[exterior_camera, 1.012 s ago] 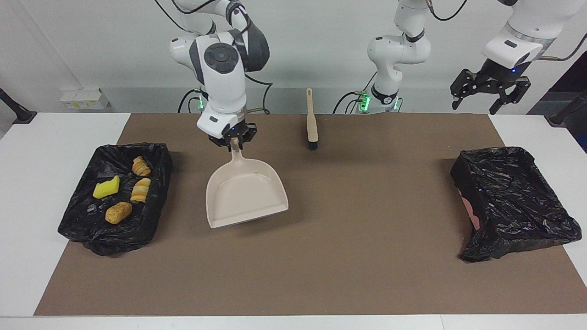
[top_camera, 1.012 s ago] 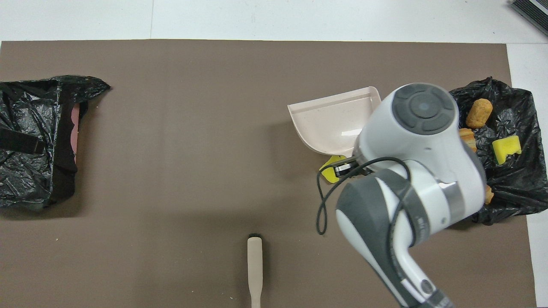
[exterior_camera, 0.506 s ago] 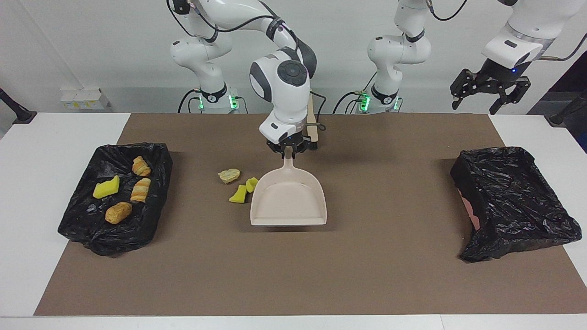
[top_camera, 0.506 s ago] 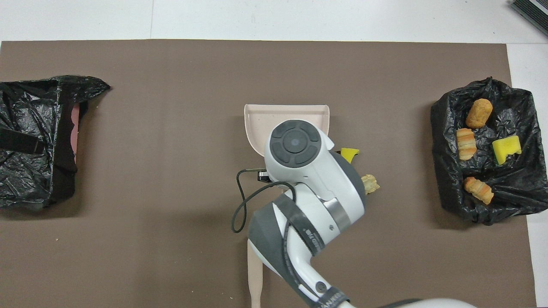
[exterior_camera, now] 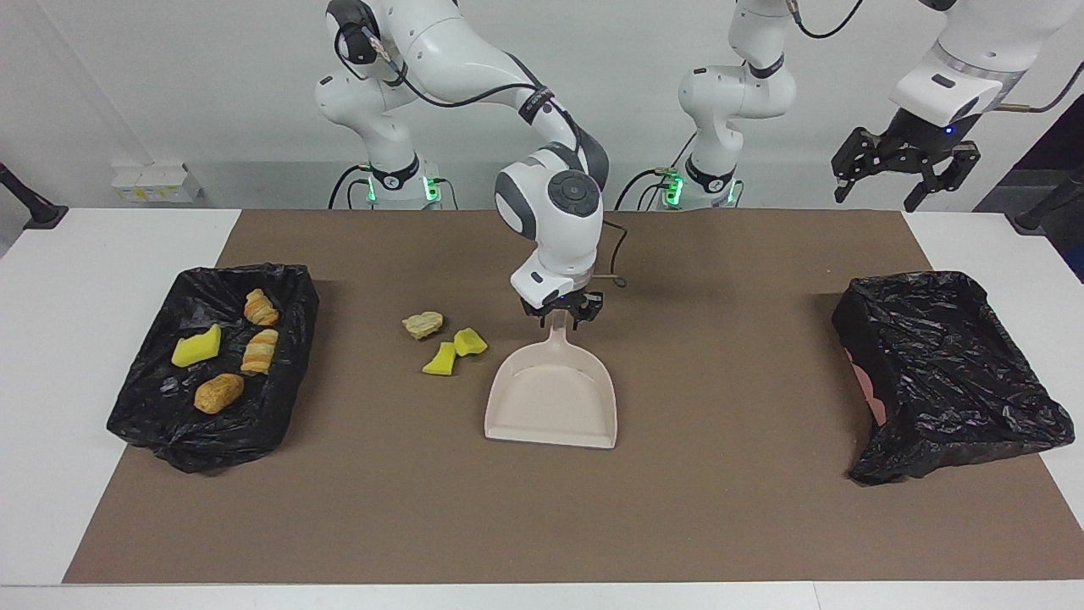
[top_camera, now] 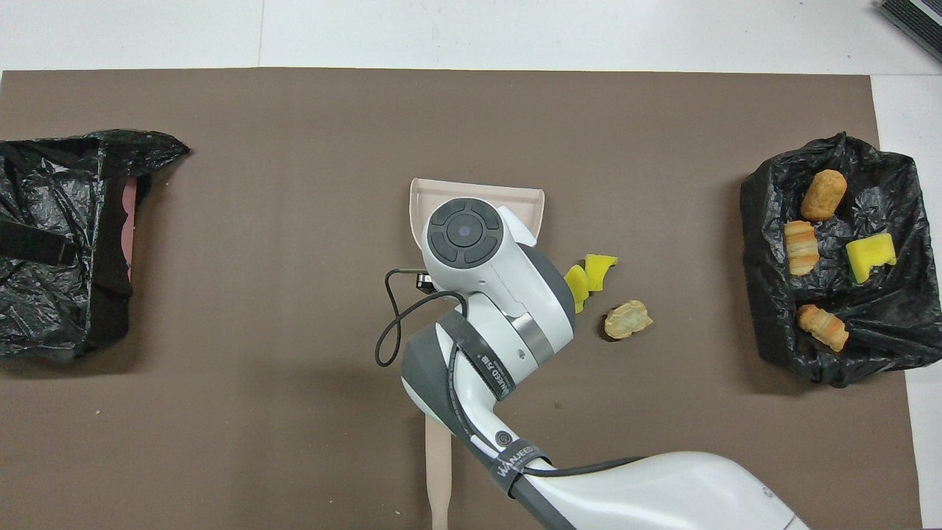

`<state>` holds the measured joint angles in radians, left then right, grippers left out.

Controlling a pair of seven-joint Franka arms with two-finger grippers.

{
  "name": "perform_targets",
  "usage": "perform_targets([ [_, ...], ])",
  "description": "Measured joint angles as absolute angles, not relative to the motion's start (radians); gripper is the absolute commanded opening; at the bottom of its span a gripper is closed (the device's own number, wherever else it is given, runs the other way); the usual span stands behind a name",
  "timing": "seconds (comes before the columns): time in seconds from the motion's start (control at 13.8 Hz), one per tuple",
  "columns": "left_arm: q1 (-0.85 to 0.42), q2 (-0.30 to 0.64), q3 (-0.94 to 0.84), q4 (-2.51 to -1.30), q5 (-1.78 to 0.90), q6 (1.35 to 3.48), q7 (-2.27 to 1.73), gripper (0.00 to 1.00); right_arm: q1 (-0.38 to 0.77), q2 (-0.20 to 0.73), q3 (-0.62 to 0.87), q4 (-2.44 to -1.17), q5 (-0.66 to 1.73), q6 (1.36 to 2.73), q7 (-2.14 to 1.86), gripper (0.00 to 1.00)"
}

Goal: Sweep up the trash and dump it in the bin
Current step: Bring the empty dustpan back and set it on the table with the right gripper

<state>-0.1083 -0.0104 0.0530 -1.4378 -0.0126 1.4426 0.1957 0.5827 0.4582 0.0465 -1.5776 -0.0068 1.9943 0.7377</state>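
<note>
We see the right gripper (exterior_camera: 561, 314) low over the middle of the brown mat (exterior_camera: 694, 525), its fingers at the top of the handle of the beige dustpan (exterior_camera: 552, 398); whether they clamp the handle or have let it go, we cannot tell. The dustpan lies flat on the mat, its wide mouth pointing away from the robots. Just beside it, toward the right arm's end of the table, lie three loose pieces of trash: two yellow sponge pieces (exterior_camera: 453, 350) that touch each other, and a tan bread-like lump (exterior_camera: 423, 324) near them, a little closer to the robots. Four more scraps (exterior_camera: 222, 352) rest in the black-lined bin (exterior_camera: 279, 424) at the right arm's end. A second black-lined bin (exterior_camera: 940, 373) sits at the left arm's end. The left gripper (exterior_camera: 904, 169) hangs high above that end, jaws spread wide and holding nothing, its arm waiting. In the overhead view, we catch the beige brush (top_camera: 438, 471) handle near the robots' edge.
</note>
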Motion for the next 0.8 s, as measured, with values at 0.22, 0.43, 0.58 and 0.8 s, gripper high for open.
perform_targets([
  [0.22, -0.108, -0.010, 0.053, -1.438, -0.013, 1.443, 0.196, 1.00, 0.586, 0.414, 0.059, -1.577, -0.007, 1.944, 0.738, 1.00],
  [0.43, -0.108, -0.010, 0.053, -1.438, -0.013, 1.443, 0.196, 1.00, 0.643, 0.347, 0.079, -1.619, -0.006, 1.910, 0.767, 1.00],
  [0.58, -0.108, -0.010, 0.053, -1.438, -0.013, 1.443, 0.196, 1.00, 0.692, 0.293, 0.082, -1.685, -0.005, 1.904, 0.825, 1.00],
  [0.8, -0.108, -0.010, 0.053, -1.438, -0.013, 1.443, 0.196, 1.00, 0.756, 0.219, 0.083, -1.801, 0.058, 1.905, 0.914, 1.00],
])
